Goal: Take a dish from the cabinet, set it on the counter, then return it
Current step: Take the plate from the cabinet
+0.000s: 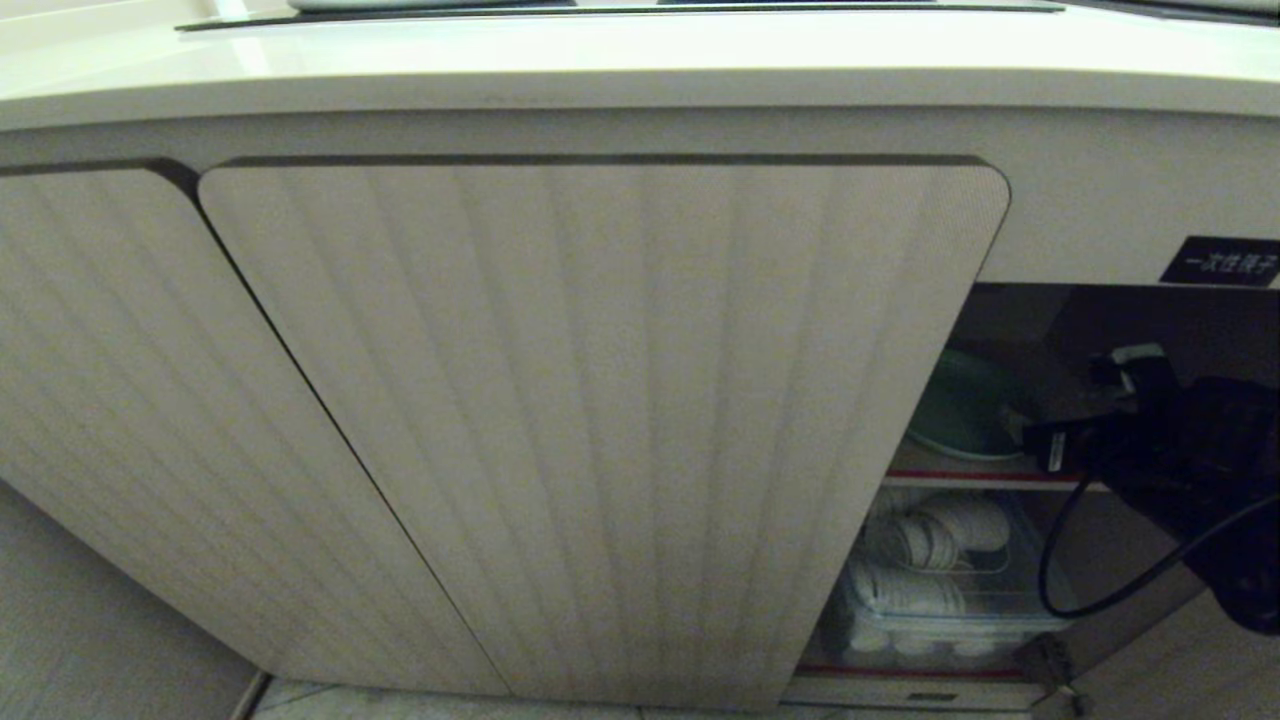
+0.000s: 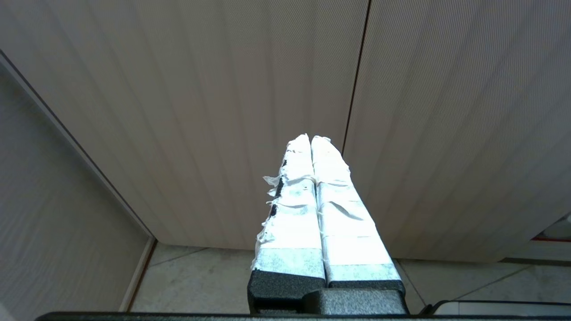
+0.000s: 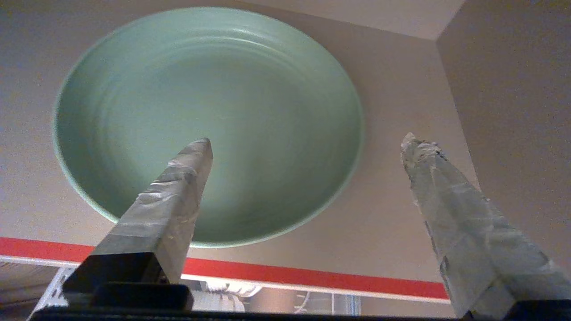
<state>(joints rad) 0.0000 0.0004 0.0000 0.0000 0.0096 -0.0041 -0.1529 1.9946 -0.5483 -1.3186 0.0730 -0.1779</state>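
Observation:
The mint-green dish [image 3: 209, 102] lies flat on the cabinet's red-edged inner shelf [image 3: 312, 276]. In the head view the dish [image 1: 960, 405] shows only partly, past the edge of the ribbed cabinet door [image 1: 600, 400]. My right gripper [image 3: 307, 140] is open at the shelf's front edge. One taped finger [image 3: 178, 187] reaches over the dish's near rim and the other [image 3: 446, 196] stands beside the dish, over bare shelf. Nothing is held. My right arm [image 1: 1190, 450] reaches into the open right bay. My left gripper [image 2: 311, 137] is shut, low before the closed doors. The cream counter [image 1: 640, 60] runs above.
White bowls in a clear plastic bin fill the compartment under the shelf. A black label with white characters [image 1: 1222, 262] sits above the opening. The cabinet's side wall [image 3: 513, 89] stands close to the dish. A tiled floor [image 2: 200, 281] lies below the doors.

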